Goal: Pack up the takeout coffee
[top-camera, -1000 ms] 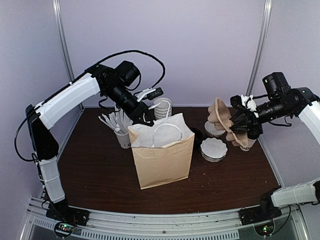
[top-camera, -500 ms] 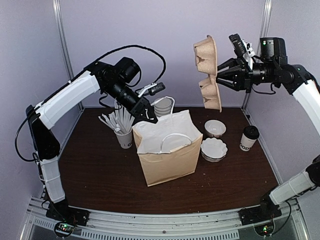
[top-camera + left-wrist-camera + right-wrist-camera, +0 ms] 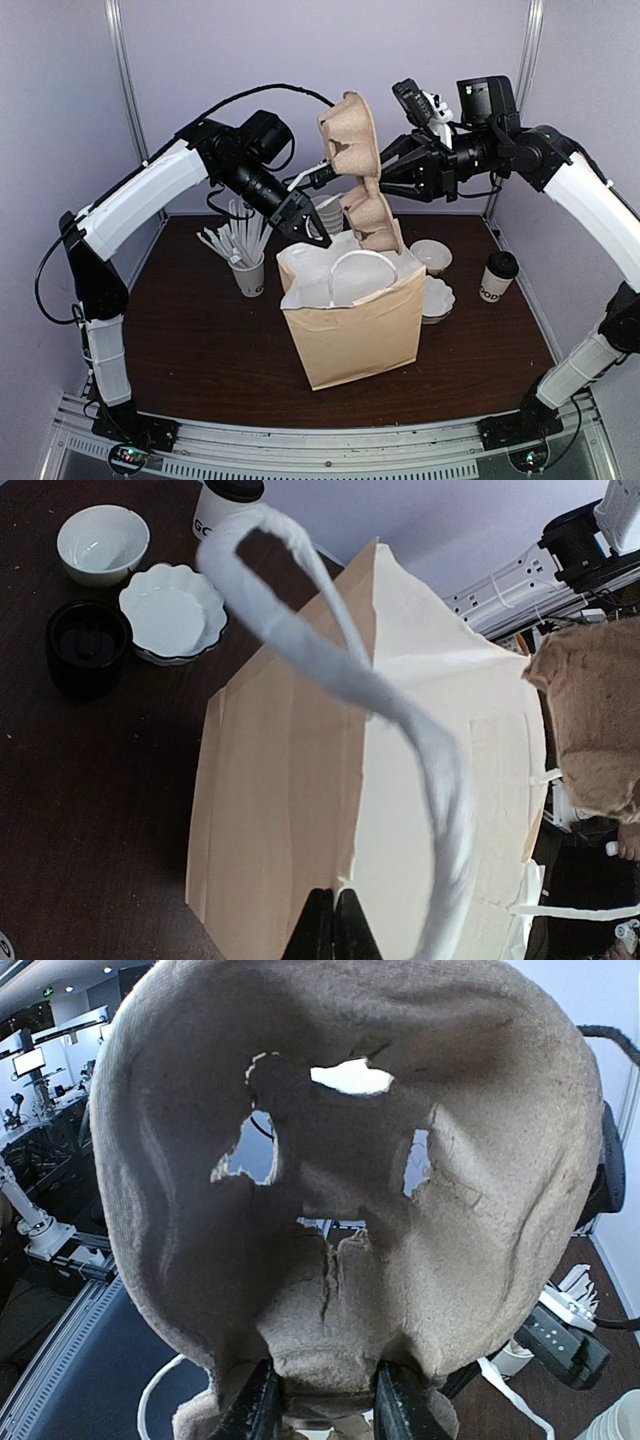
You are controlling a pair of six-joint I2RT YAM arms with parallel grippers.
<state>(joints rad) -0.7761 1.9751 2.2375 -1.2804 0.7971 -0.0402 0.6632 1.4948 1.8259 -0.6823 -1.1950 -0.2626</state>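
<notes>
White coffee cup (image 3: pixel 497 277) — well apart from right hand (image 3: pixel 388 178), gripping carrier (image 3: pixel 358 165)

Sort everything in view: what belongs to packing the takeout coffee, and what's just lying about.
Job: lidded coffee cup, paper bag, pulp cup carrier, left gripper, right gripper.
Lying about: straw cup, stacked cups, white bowl, scalloped dish.

Tapered white paper coffee cup (image 3: pixel 497 281), capped with a black lid (image 3: pixel 500 263), black lettering on its side; standing upright near the right edge of the dark table (image 3: pixel 200 330).
</notes>
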